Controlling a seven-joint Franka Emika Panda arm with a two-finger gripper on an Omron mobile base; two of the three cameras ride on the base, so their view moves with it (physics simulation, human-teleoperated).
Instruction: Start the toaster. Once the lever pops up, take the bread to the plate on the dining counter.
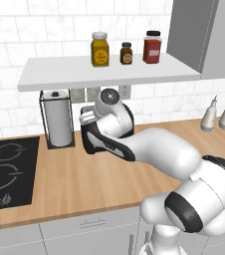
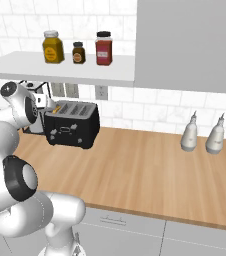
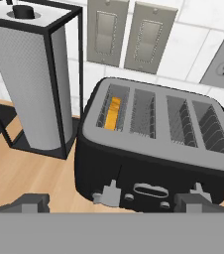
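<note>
My fingers point(image 3: 111, 204) stand wide open and empty, just above the toaster's point(image 3: 153, 149) front; its lever point(image 3: 109, 193) sits between them, slightly left; the long axis runs across my view; the bread point(image 3: 113, 113) sits in the leftmost slot, beside the paper-towel roll point(image 3: 32, 84) on the tabletop point(image 3: 20, 173).

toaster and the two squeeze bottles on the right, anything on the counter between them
Nothing: in the right base view, bare wood counter runs from the toaster to the squeeze bottles.
</note>
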